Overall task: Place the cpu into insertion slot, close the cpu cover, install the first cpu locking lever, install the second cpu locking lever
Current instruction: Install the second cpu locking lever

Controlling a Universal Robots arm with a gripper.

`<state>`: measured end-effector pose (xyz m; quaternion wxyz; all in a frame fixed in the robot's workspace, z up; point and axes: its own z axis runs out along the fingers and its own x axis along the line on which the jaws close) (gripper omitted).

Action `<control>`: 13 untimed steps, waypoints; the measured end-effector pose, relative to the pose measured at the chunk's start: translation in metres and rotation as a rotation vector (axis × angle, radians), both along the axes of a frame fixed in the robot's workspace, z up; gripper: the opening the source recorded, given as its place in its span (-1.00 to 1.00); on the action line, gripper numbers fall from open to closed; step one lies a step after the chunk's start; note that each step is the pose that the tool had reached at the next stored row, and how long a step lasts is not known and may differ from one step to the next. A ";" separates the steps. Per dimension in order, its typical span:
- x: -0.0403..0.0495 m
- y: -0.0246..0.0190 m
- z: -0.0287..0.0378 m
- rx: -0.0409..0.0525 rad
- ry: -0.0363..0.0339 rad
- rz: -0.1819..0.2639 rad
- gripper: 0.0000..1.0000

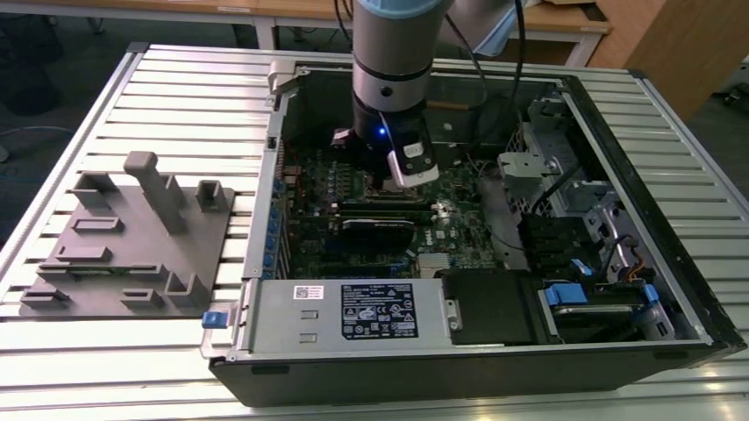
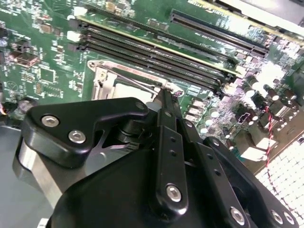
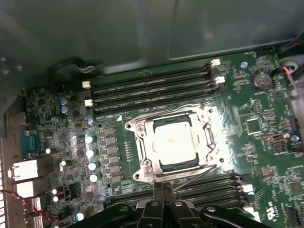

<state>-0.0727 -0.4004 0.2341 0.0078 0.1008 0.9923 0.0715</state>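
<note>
CPU (image 3: 175,141) sits under its closed cpu cover (image 3: 148,142); the gripper (image 3: 164,189), fingers pressed together at a locking lever (image 3: 187,178), risks slipping off the thin wire.

We see a ribbed metal table (image 1: 175,105) spreading wide under even light, its slats running across the exterior view. On the exterior view's left sits a grey fixture block (image 1: 129,241) with upright pegs. Behind, we catch a wooden desk (image 1: 293,10) edge along the top, and a wooden cabinet (image 1: 673,39) at the exterior view's right. Dark floor (image 1: 70,44) shows past the table's far corner.
</note>
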 end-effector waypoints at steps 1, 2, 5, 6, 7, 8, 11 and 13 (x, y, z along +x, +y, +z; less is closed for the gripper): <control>-0.0015 -0.0003 -0.0010 -0.0001 0.0001 0.000 -0.80; -0.0032 -0.0006 -0.0022 0.0000 0.0001 0.000 -0.80; -0.0070 -0.0011 -0.0061 0.0004 -0.0002 0.000 -0.80; -0.0075 -0.0012 -0.0074 0.0002 -0.0001 0.000 -0.80; -0.0078 -0.0013 -0.0087 0.0002 -0.0001 0.000 -0.80; -0.0080 -0.0013 -0.0102 0.0003 -0.0001 0.000 -0.80; -0.0087 -0.0013 -0.0136 0.0000 0.0000 0.000 -0.80; -0.0087 -0.0013 -0.0137 -0.0003 0.0000 0.000 -0.80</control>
